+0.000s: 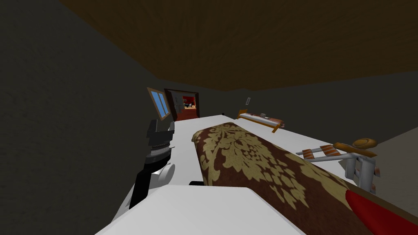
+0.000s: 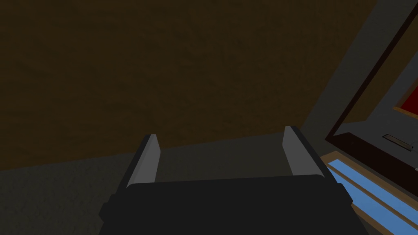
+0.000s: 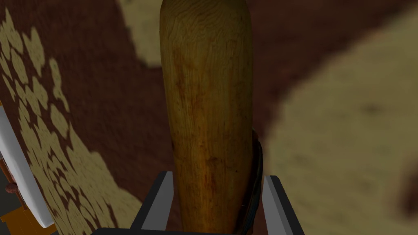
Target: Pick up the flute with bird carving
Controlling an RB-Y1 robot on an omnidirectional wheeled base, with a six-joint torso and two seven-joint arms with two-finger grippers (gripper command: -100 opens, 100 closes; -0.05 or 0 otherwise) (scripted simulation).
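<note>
A brown wooden flute [image 3: 206, 94], smooth and rounded, runs away from my right gripper [image 3: 216, 177] in the right wrist view. The two fingers press its sides near the end, where a dark band wraps it. Behind it lies the brown blanket with a gold pattern [image 3: 81, 106]; I cannot tell whether the flute touches it. In the head view the same blanket [image 1: 253, 163] covers a white bed [image 1: 183, 142]. My left gripper [image 1: 161, 128] is raised beside the bed's left edge, and in its wrist view the left gripper [image 2: 220, 138] is open with nothing between the fingers.
A folding rack [image 1: 359, 163] with striped straps and a wooden piece on top stands right of the bed. A red cushion [image 1: 379, 212] lies at the blanket's near right end. Farther off are a low wooden bench [image 1: 261, 119], a window [image 1: 160, 103] and an open doorway [image 1: 185, 104].
</note>
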